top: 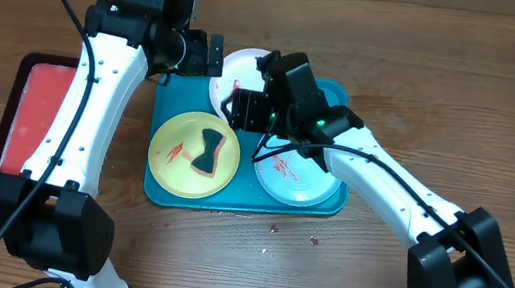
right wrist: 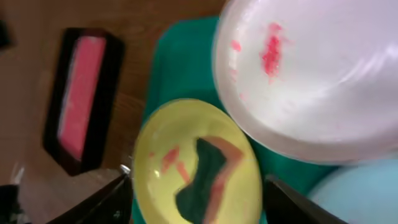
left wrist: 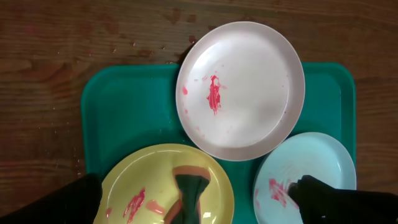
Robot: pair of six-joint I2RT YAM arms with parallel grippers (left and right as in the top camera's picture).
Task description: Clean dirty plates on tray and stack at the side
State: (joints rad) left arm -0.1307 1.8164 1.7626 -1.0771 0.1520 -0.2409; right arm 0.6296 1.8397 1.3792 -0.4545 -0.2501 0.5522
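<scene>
Plates are sitting three to the teal tray [top: 158, 191] on the wooden table [top: 450, 70]. The white plate [left wrist: 242, 87] is lying at the tray's far side, its edge reaching out over the rim, with a red smear near its middle. The yellow-green plate [top: 175, 153] is resting at the near left corner, streaked with red and carrying a dark sponge with an orange face [top: 206, 152]. The pale mint plate [top: 298, 180] is lying at the near right, also smeared red and partly hidden under the right arm. The left gripper [top: 211, 55] is hovering above the tray's far left edge, beside the white plate, its fingers spread wide and holding nothing. The right gripper [right wrist: 199, 186] is hanging over the white plate's near edge with its fingers standing apart (above it, not touching, as far as the wrist view shows). A red tray with a dark rim [top: 35, 113] is sitting on the table left of the teal tray.
</scene>
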